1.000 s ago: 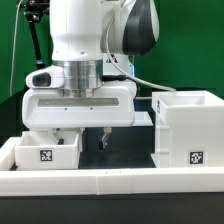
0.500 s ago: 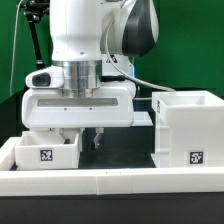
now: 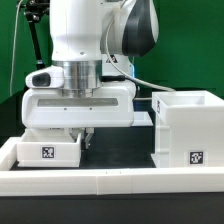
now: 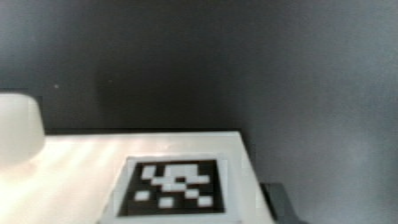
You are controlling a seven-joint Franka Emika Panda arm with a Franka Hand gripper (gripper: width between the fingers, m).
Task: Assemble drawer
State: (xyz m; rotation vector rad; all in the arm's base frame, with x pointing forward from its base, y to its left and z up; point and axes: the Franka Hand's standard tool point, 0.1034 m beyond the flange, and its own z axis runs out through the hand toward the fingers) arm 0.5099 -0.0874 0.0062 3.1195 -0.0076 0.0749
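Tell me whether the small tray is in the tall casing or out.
Out: the tray sits at the exterior view's left, apart from the casing on the right, bare table between them.

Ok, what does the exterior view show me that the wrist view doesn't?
Only the exterior view: the robot's hand low at the small white plastic tray on the exterior view's left, the tall white boxy casing on its right, the low white rim wall in front. Only the wrist view: a rounded white shape, too cropped to identify. Both: a white surface bearing a black-and-white square tag, on the dark table. Same tag? Cannot tell.
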